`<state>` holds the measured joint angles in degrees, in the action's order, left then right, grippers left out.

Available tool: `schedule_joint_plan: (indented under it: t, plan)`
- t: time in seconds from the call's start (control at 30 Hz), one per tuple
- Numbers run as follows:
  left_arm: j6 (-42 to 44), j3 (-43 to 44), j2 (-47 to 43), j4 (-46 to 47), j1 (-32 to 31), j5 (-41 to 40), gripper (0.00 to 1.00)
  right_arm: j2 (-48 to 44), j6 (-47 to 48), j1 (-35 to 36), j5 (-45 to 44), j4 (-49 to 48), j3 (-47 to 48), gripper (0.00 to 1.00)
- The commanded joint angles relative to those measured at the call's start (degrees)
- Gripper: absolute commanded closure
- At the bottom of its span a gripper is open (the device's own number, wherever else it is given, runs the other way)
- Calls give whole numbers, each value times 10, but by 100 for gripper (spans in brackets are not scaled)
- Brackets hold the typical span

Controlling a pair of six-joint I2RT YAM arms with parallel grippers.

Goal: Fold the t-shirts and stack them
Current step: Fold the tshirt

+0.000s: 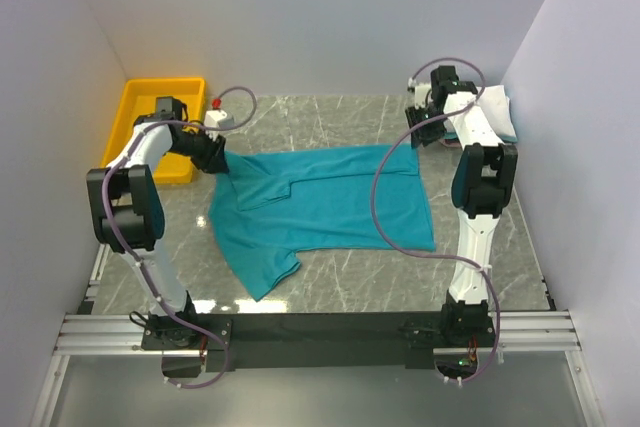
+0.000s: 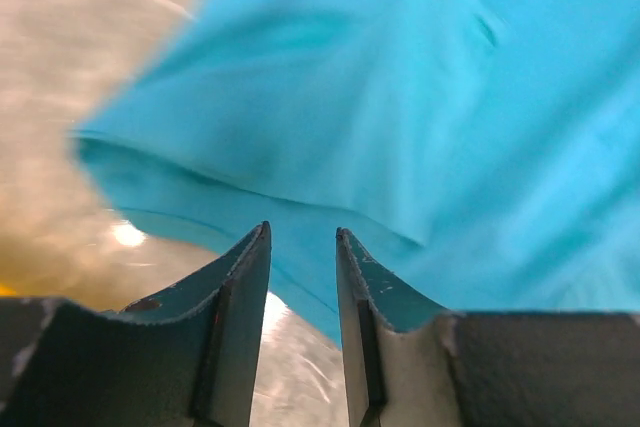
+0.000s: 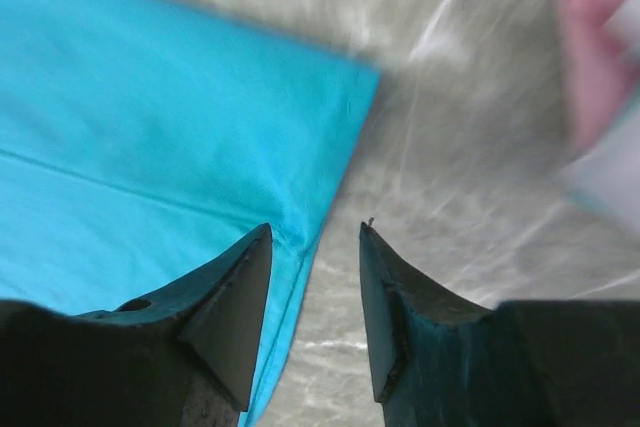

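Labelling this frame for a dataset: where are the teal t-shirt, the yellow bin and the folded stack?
teal t-shirt (image 1: 330,197): top view, middle of its body.
yellow bin (image 1: 145,97): top view, bare floor inside it.
folded stack (image 1: 500,105): top view, its white top layer.

tee (image 1: 330,197): plain teal | bin (image 1: 140,117): yellow | tbl (image 1: 330,117): grey marble, white veins

Left hand (image 2: 302,230) and right hand (image 3: 316,228), both outstretched, jaws slightly apart.
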<state>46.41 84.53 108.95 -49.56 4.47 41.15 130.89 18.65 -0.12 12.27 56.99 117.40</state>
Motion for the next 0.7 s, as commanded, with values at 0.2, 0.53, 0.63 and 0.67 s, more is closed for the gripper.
schedule_joint_plan:
  t: [0.2, 0.53, 0.63, 0.67]
  plan:
    - [-244, -26, 1, 277, -33, -84, 68, 31, -44, 60, 10, -38, 89, 65]
    - [-327, -33, 13, 329, -33, -206, 65, 86, -65, 66, -25, -46, 75, 67]
    - [-335, -44, 6, 315, -26, -206, 64, 99, -69, 66, -30, -36, 84, 68]
    - [-339, -52, 4, 315, -24, -206, 64, 101, -70, 65, -34, -35, 83, 68]
